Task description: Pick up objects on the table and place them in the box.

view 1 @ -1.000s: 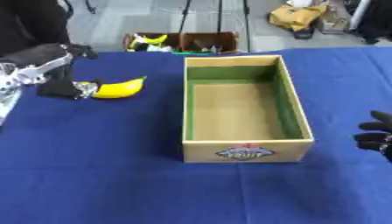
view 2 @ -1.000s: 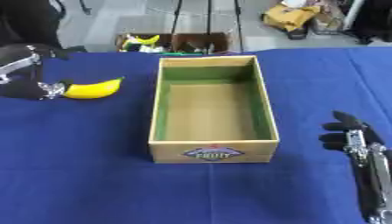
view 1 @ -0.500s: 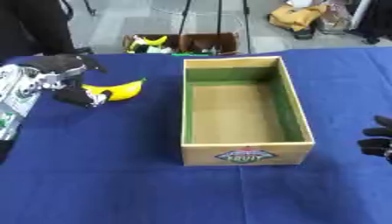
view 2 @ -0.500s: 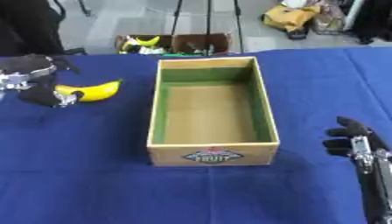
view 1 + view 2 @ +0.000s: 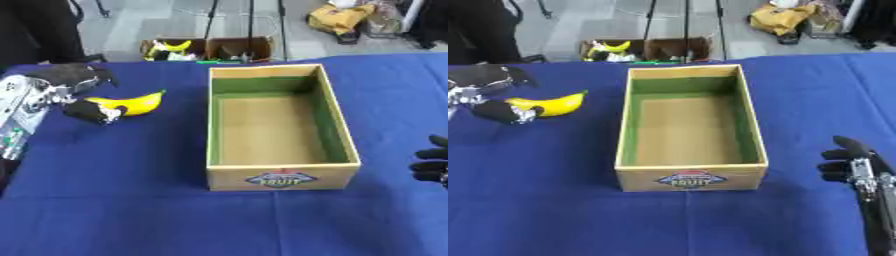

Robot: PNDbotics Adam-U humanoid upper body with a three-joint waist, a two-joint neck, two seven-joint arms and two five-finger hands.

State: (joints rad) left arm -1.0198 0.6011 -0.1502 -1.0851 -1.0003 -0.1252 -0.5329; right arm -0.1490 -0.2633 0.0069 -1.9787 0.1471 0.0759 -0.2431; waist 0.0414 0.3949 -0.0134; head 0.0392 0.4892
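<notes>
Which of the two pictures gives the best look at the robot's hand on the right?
The right eye view: the right hand shows with its wrist, beside the box. The left eye view catches only dark fingers at its right edge.

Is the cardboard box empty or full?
Empty: the open cardboard box shows only its bare brown floor. The yellow banana lies outside, on the blue table.

blue cloth covers the table (image 5: 131, 200); beyond its far edge, grey floor (image 5: 157, 20), a cardboard crate (image 5: 206, 49), thin stand legs (image 5: 686, 20), a yellow bag (image 5: 337, 16).
</notes>
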